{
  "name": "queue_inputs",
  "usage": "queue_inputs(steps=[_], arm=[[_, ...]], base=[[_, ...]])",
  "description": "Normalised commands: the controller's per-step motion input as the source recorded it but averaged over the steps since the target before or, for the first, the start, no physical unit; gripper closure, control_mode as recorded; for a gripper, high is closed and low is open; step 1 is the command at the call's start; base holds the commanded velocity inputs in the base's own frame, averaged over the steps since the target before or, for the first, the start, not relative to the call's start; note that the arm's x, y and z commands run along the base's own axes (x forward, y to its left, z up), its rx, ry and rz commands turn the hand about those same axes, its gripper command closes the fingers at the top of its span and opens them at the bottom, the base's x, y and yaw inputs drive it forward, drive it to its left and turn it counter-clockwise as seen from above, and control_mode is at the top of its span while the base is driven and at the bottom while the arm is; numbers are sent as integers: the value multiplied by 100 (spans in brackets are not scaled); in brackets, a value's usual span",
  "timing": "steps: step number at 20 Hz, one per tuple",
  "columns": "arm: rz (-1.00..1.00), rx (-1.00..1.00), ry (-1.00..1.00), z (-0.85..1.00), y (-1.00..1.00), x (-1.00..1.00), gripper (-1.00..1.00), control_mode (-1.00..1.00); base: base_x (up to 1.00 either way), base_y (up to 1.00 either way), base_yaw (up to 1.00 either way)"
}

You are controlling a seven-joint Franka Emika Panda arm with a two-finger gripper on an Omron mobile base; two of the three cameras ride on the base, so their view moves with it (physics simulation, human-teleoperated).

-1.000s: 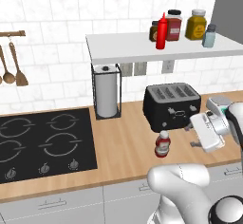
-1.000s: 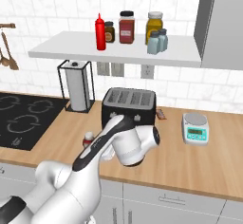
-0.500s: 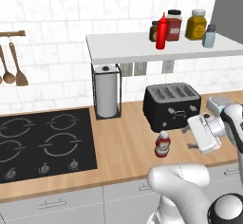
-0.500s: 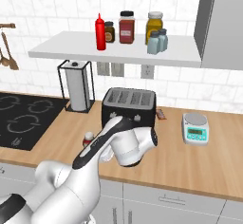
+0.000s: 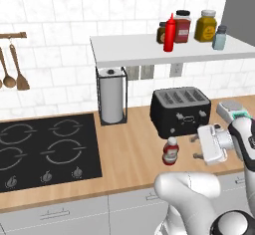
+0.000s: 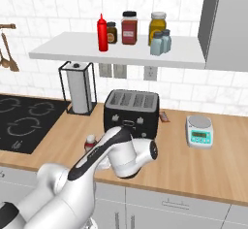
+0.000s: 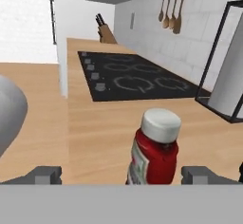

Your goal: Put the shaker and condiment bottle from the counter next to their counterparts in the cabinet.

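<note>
The condiment bottle (image 5: 170,151) (image 7: 155,149), squat and red with a white cap, stands upright on the counter (image 5: 129,149) in front of the toaster. My gripper (image 5: 195,147) (image 7: 123,175) is open at its right side, level with it. In the hand view the bottle sits between the fingertips (image 7: 201,174), nearer the right one, with no visible contact. The arm hides most of the bottle (image 6: 90,142) in the right base view. On the cabinet shelf (image 6: 97,53) two small pale shakers (image 6: 156,43) (image 6: 166,40) stand side by side, right of the tall red squeeze bottle (image 6: 101,33).
A black toaster (image 5: 180,110) stands just behind the bottle. A paper towel holder (image 5: 111,99) is to its left, then the black hob (image 5: 45,149). A small scale (image 6: 199,131) sits at the right. Jars (image 6: 129,28) stand on the shelf.
The hand has dipped slightly beside the bottle. The jaws stay open and the bottle has not moved.
</note>
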Motion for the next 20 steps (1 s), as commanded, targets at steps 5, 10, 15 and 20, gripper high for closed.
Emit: queue_inputs(steps=[5,10,15,20], arm=[[12,0,0,-23,4,40,-100,-100],[14,0,0,-26,0,30,-100,-100],[9,1,0,-9,-1,27,-100,-100],[0,0,1,0,-1,0,-100,-100]], base=[[0,0,0],[0,0,0],[0,0,0],[0,0,0]])
